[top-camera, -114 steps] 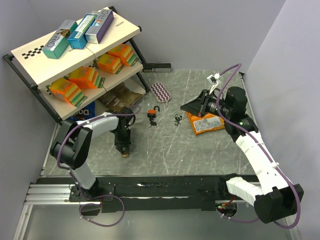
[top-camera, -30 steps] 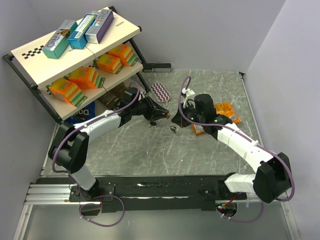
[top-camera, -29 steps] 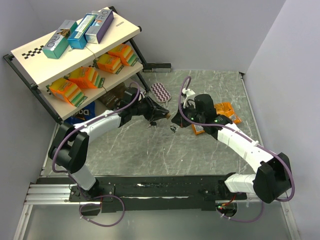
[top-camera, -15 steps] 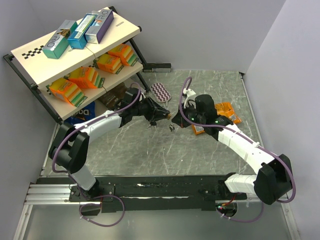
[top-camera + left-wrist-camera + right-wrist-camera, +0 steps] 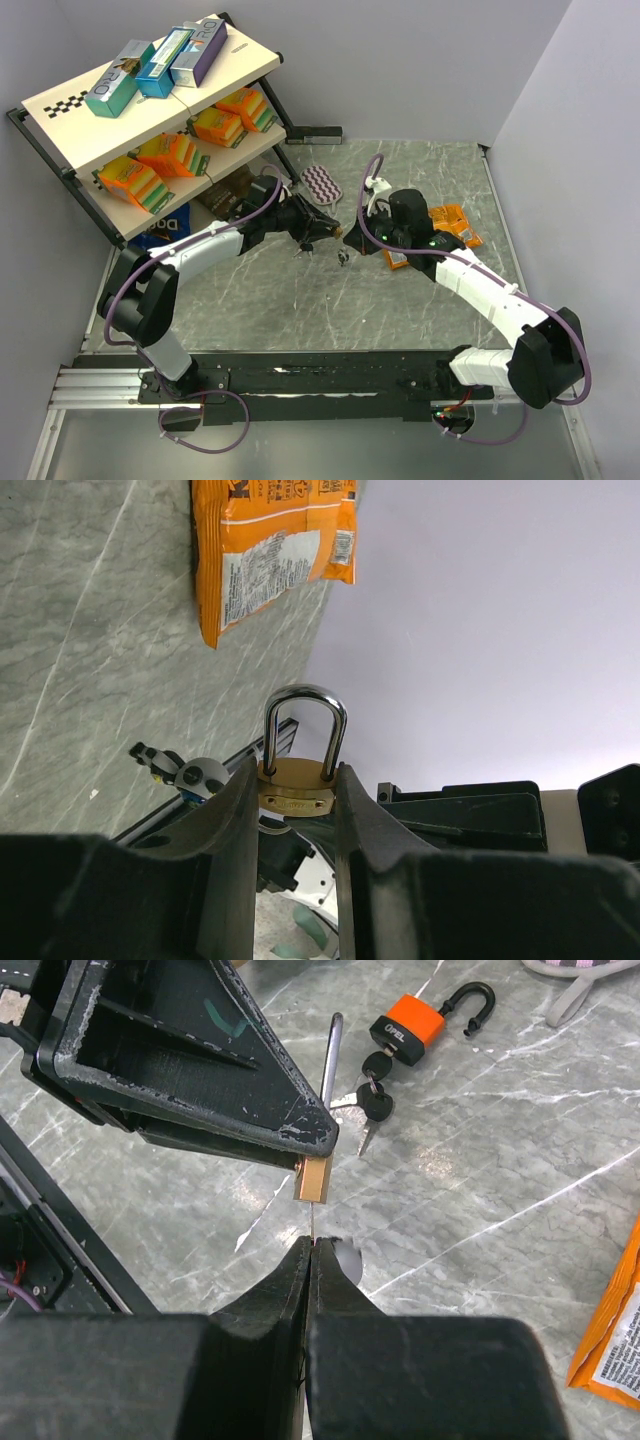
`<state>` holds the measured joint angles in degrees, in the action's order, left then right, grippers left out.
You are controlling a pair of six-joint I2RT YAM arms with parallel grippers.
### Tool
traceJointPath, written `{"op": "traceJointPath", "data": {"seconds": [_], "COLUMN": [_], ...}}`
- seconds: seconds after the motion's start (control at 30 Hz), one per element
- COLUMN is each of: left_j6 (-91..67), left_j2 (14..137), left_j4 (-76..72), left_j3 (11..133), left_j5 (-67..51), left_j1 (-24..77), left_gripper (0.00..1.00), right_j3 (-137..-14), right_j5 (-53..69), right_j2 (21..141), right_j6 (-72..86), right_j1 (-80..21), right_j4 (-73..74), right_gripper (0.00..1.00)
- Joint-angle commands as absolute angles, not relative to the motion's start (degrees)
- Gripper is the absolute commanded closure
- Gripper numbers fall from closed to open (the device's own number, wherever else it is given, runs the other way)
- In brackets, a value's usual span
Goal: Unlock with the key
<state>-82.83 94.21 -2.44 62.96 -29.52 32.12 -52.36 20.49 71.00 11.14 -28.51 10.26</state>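
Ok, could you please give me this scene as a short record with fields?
left gripper: jaws shut on brass padlock, shackle closed
right gripper: jaws shut on key
key tip: at the padlock's underside; insertion unclear
table: orange padlock, shackle open, keys at its base; orange bag

Both arms wear white shells on the long links and black housings at the joints — the left arm (image 5: 200,250) at the left of the overhead frame, the right arm (image 5: 485,290) at the right. A purple cable (image 5: 366,178) runs along each. The left hand (image 5: 296,780) has matte black, smooth-sided fingers (image 5: 225,850); its triangular frame, upper left in the right wrist view, is edge-scuffed and bears a greenish tick. The right hand (image 5: 312,1248) is black too.
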Motion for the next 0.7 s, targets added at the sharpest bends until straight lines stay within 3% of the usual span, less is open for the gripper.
{"op": "traceJointPath", "data": {"seconds": [0.0,0.67], "left_j6": [-84.5,-85.6], "left_j2": [92.6,95.4], "left_j4": [-4.7,-6.5], "left_j3": [64.3,66.8], "left_j5": [-31.6,-33.3], "left_j1": [33.6,35.3], "left_gripper": [0.99,0.99], "right_j3": [-54.6,-56.1], "right_j5": [18.5,15.4], "right_j2": [72.2,75.5], "right_j6": [11.6,12.0], "right_j1": [-28.7,-28.7], "right_j4": [4.6,-6.8], "right_gripper": [1.00,1.00]}}
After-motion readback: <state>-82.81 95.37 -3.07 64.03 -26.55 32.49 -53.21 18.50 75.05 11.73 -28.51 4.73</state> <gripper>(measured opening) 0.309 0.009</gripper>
